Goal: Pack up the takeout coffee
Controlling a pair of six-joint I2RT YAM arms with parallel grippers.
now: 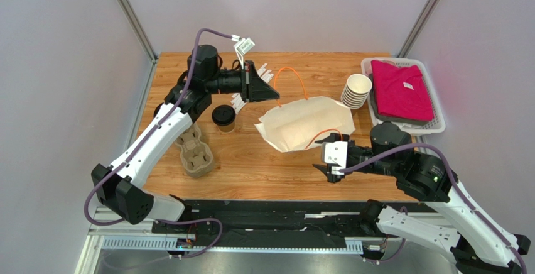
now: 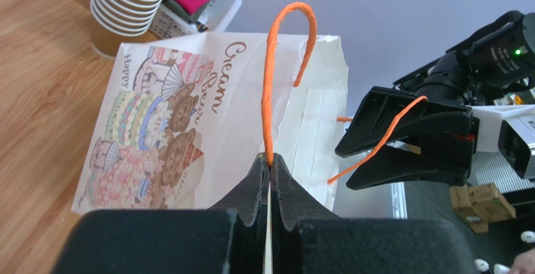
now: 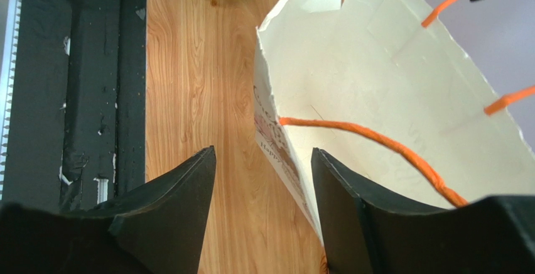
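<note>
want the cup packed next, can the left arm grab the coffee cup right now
Probably not yet: the left gripper is shut on the orange handle of the bag, so it must let go first. The coffee cup stands in the open just beside that arm.

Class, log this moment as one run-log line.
left pincer: shut on orange handle | right pincer: open at bag rim | coffee cup: on table, not packed

Takeout coffee (image 1: 223,119): small tan kraft cup, tapered, round black lid on. Upright on counter (image 1: 270,167), left of centre, untouched.
</note>
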